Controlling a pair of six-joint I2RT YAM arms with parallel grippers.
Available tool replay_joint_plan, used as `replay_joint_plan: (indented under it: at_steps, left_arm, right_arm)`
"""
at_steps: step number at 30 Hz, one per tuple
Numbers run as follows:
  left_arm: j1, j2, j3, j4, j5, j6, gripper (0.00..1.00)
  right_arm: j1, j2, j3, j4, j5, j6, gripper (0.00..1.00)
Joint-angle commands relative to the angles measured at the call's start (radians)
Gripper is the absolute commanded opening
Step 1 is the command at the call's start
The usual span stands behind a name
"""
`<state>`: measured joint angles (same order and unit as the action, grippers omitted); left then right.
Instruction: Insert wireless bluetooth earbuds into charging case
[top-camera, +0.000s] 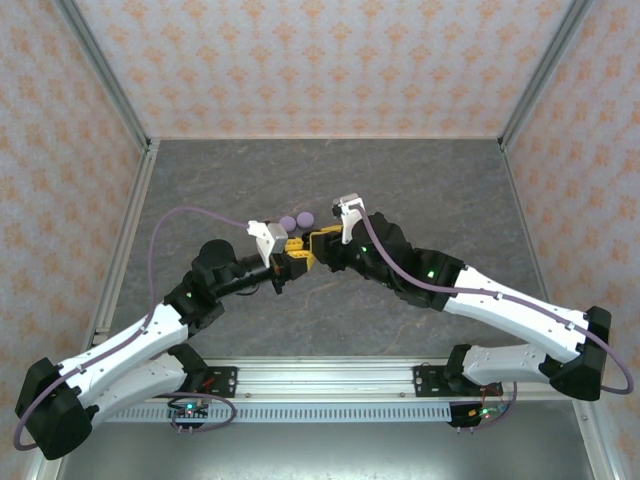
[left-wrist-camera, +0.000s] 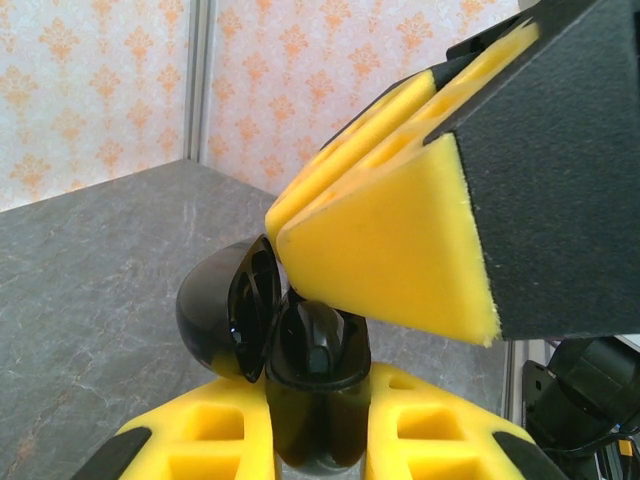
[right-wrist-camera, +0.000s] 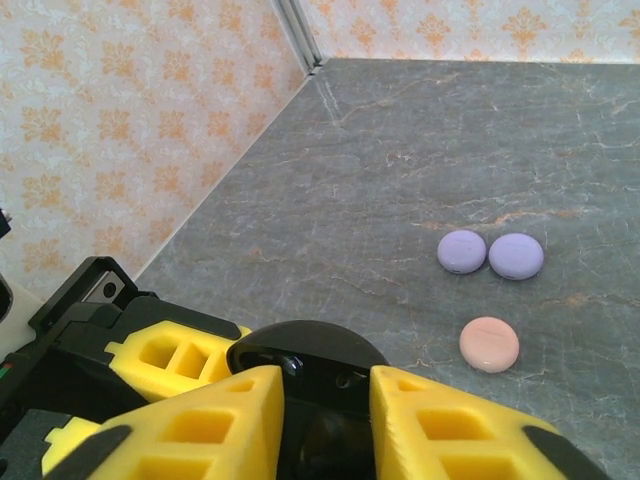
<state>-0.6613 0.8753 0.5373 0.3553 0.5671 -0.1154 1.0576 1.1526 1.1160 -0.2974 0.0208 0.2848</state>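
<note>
Grey table (right-wrist-camera: 400, 150): 2 lilac cases (right-wrist-camera: 462, 251), 1 pink case (right-wrist-camera: 489, 344); left hand (left-wrist-camera: 318, 440) clamps 1 black case (left-wrist-camera: 318, 350), right hand (right-wrist-camera: 325, 385) slightly apart.

**Grey veined desk (top-camera: 420, 180) carrying three small round cases**
In the right wrist view, two lilac cases (right-wrist-camera: 462, 251) (right-wrist-camera: 516, 256) lie flat just beside each other toward 3 o'clock. A pinkish case (right-wrist-camera: 489, 344) lies near them at their 6 o'clock, touching neither. From above, the lilac pair sits near the desk's middle.
</note>
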Motion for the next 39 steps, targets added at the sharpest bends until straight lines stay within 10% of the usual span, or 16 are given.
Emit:
replay_joint_plan:
  at_steps: [1,17,26,39]
  left_arm:
    - [-0.004,-0.019,0.011,0.053,-0.006,-0.009,0.06]
    - [-0.005,-0.029,0.017,0.086,0.073,-0.012,0.06]
    - [-0.006,-0.025,0.037,0.071,0.127,-0.004,0.06]
    - [-0.014,-0.015,0.041,0.053,0.126,0.008,0.06]
  right_arm:
    - [0.002,-0.014,0.021,0.000,-0.051,-0.001,0.33]
    - [-0.269,-0.138,-0.031,0.010,-0.502,-0.009,0.71]
    - [-0.321,-0.098,-0.165,0.297,-0.811,0.131,0.71]
    - [-0.321,-0.060,-0.134,0.409,-0.921,0.182,0.61]
